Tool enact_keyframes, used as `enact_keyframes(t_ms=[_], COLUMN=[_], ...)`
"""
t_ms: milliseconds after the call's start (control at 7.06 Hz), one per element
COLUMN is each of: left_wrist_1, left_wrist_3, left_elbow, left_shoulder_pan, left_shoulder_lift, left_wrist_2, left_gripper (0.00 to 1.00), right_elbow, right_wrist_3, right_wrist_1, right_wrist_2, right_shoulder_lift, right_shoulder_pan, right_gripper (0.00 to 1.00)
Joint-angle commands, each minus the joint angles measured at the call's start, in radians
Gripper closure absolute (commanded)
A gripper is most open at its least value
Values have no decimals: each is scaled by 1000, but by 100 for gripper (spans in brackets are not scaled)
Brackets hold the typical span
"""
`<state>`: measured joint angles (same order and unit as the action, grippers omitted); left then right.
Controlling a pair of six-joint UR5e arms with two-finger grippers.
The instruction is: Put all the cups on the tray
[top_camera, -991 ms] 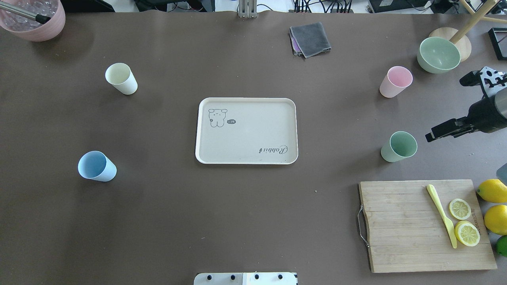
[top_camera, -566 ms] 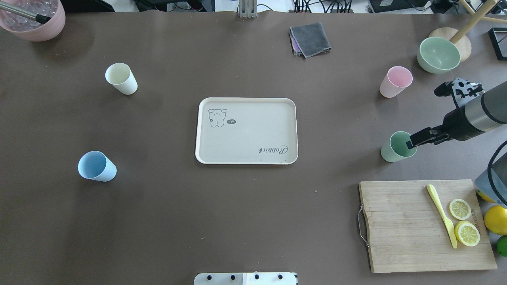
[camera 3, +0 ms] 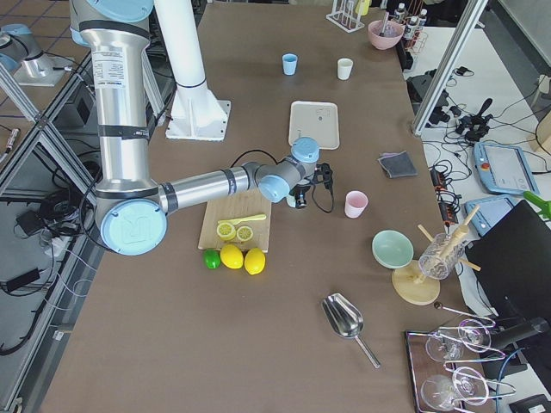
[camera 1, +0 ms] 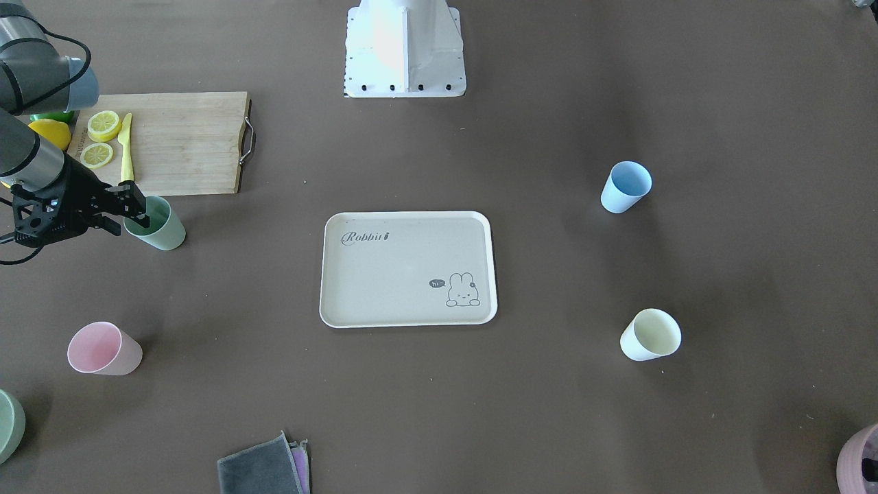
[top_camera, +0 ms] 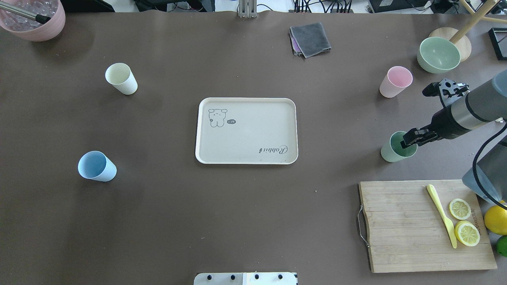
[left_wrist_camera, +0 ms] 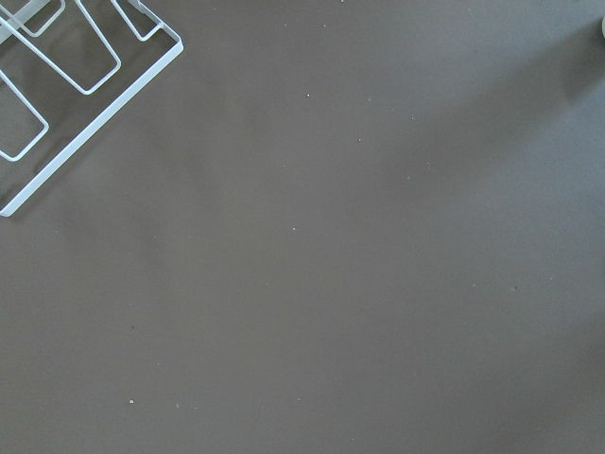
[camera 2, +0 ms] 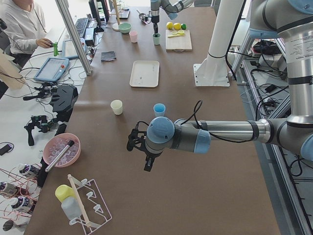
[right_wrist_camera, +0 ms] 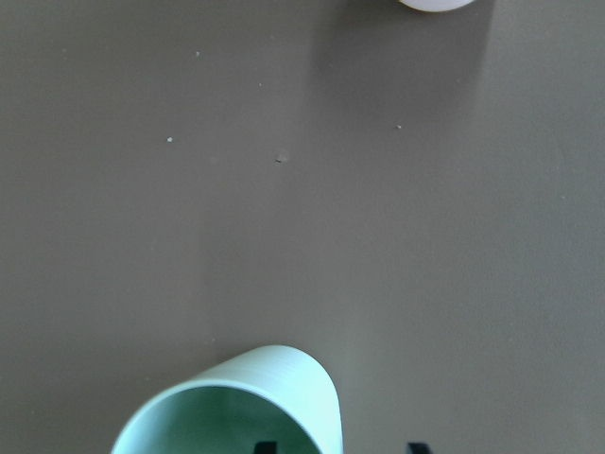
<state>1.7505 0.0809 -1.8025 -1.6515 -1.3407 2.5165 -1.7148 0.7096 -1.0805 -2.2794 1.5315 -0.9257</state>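
Observation:
The beige Rabbit tray lies empty at the table's middle. The mint green cup stands upright to its right. My right gripper is closing at this cup's rim. In the right wrist view one fingertip is inside the cup and one is outside. The pink cup, the blue cup and the cream cup stand apart on the table. My left gripper hovers over bare table near the blue cup; I cannot tell whether it is open.
A wooden cutting board with lemon slices and a yellow knife lies at the front right, with lemons beside it. A green bowl, a grey cloth and a pink bowl stand along the far edge. A white wire rack shows in the left wrist view.
My right gripper has moved left from the table's right edge to the mint green cup and now straddles its rim. The cups and the tray have not moved.

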Motion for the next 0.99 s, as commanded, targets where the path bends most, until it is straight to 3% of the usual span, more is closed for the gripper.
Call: enact_keyframes(t_ms=[0, 283, 425, 850], left_wrist_1=[94, 374, 435, 446], left_wrist_3=[-203, -669, -817, -1048], left_elbow=[-6, -20, -47, -124], left_shoulder_pan=[54, 248, 377, 612], left_shoulder_lift=[-6, -12, -14, -53], left_wrist_2=[42, -37, -136, -272], left_gripper=[2, 2, 2, 2], right_elbow=[1, -18, -22, -23], right_wrist_3=[2, 72, 214, 414], right_wrist_1=[-10, -13, -13, -102], right_wrist_2=[-24, -63, -63, 41], right_shoulder_lift=[-20, -59, -110, -302], right_shoulder_pan=[1, 1, 17, 135], right_gripper=[100, 100, 100, 100])
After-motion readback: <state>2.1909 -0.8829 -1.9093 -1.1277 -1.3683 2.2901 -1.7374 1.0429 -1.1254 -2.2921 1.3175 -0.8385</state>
